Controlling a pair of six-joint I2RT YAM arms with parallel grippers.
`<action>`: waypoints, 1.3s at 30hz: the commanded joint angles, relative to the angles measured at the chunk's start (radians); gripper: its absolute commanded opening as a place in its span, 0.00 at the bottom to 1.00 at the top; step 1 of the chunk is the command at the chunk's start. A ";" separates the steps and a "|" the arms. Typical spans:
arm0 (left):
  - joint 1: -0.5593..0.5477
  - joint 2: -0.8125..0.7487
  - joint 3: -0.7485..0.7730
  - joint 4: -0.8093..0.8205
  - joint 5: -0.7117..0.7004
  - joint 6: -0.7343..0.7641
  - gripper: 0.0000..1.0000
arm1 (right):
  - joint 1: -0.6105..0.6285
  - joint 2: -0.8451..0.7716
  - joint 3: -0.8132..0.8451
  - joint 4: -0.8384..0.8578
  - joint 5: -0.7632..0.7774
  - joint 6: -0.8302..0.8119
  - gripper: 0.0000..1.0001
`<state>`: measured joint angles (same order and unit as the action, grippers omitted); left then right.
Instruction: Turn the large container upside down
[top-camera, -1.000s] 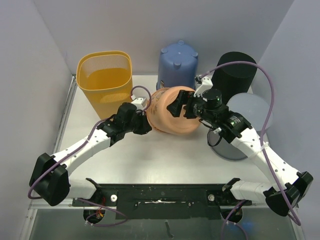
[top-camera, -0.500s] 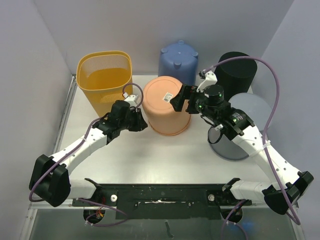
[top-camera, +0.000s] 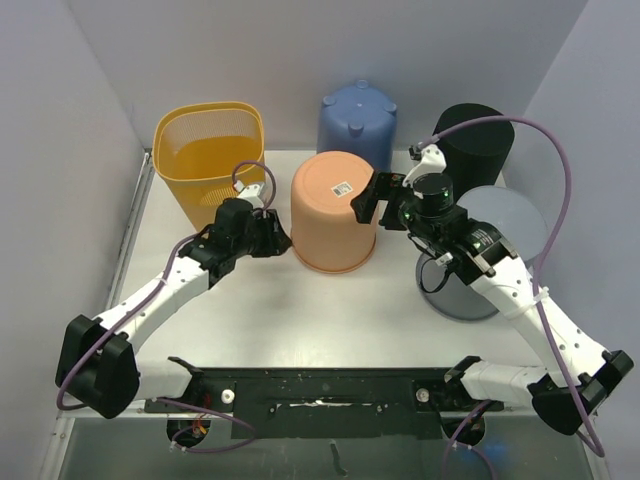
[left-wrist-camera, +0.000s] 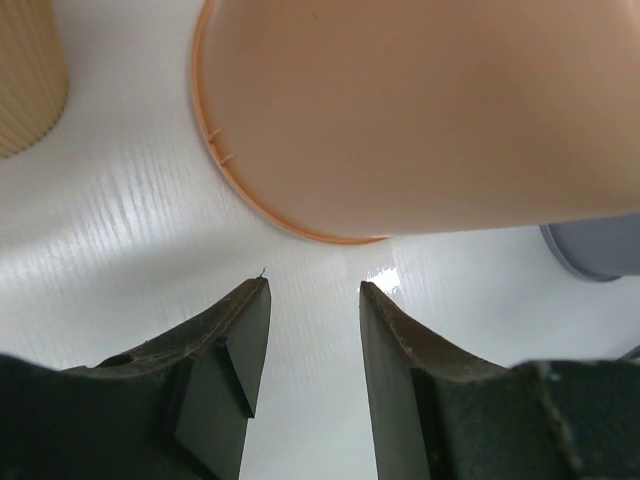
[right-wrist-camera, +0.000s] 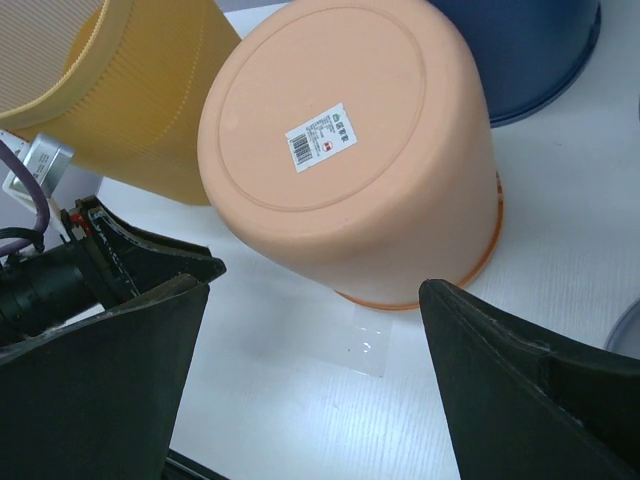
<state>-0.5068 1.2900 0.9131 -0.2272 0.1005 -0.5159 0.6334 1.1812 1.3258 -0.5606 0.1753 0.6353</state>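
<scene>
We are seeing the large container (top-camera: 334, 210) standing mouth-down on the table (top-camera: 300, 310), base up, its axis vertical. Our left gripper (top-camera: 272, 232) is sitting just left of its rim, jaws parted and empty. Our right gripper (top-camera: 368, 197) is hovering wide open and empty at its right, about equally near.

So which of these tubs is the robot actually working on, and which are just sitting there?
In the job: peach container, standing base up; left gripper and right gripper, both open beside it.
Lying about: yellow mesh basket, blue bucket, black bin, grey tub.
</scene>
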 joint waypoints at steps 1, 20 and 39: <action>0.019 -0.011 0.041 0.115 -0.073 -0.077 0.40 | -0.011 -0.062 0.010 0.005 0.081 -0.001 0.92; -0.239 0.333 0.488 -0.065 0.082 0.199 0.41 | -0.017 -0.136 0.009 -0.051 0.190 -0.009 0.92; 0.097 0.114 0.764 -0.314 -0.390 0.259 0.76 | -0.012 -0.074 0.024 0.018 0.123 -0.065 0.92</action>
<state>-0.4622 1.2972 1.5742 -0.4671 -0.1570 -0.2802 0.6216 1.1103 1.3258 -0.6033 0.3080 0.5846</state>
